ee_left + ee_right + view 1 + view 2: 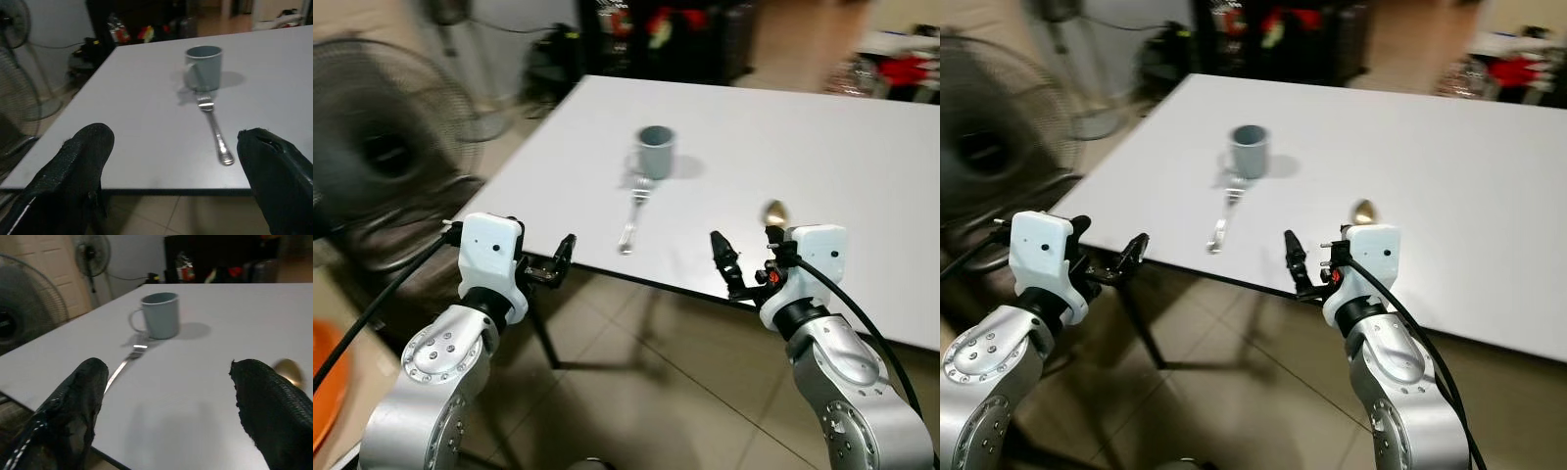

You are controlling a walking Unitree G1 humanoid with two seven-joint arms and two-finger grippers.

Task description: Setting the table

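White desk (862, 157) ahead of both claws, left claw (556, 262) and right claw (744, 262) each spread wide and empty at its near edge, fork (634, 211) lying lengthwise between and beyond them, tines toward grey mug (656, 150), gold spoon (775, 211) just beyond right claw.

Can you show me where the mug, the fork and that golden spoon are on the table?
Mug (656, 150): left eye view, on its outer wall.
Fork (633, 213): left eye view, on the middle of its handle.
Spoon (775, 211): left eye view, on its golden bowl.
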